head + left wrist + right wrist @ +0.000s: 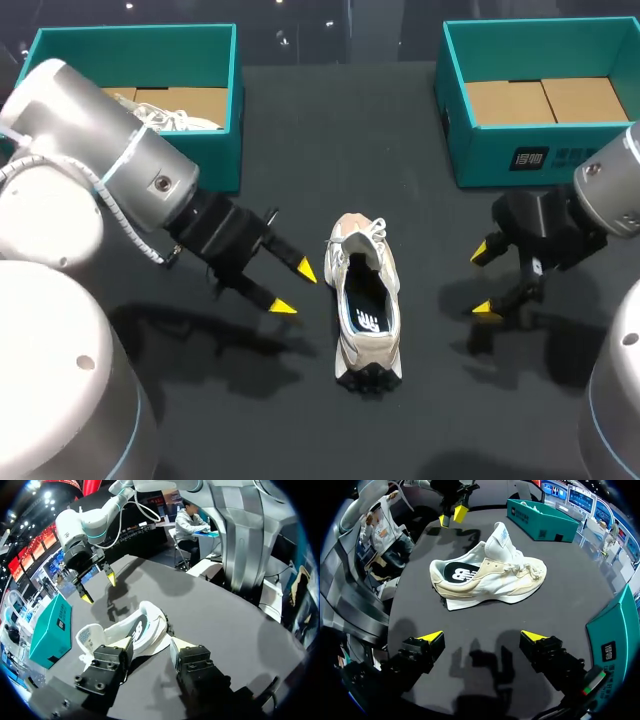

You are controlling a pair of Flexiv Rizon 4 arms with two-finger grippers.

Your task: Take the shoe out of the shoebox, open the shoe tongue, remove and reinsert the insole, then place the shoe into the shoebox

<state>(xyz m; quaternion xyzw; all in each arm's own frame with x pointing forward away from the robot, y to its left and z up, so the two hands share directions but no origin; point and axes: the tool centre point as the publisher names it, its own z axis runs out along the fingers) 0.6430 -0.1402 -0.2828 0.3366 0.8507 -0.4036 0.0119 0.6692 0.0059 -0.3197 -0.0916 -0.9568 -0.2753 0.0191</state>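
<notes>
The shoe stands on the table between both claws, touching neither: left claw and right claw both spread apart.

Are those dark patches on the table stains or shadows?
Shadows. Head view: the left end effector and right end effector each cast one on the table, beside the shoe. Right wrist view: one lies between its own fingers. Left wrist view: the right end effector's falls near the shoe.
</notes>
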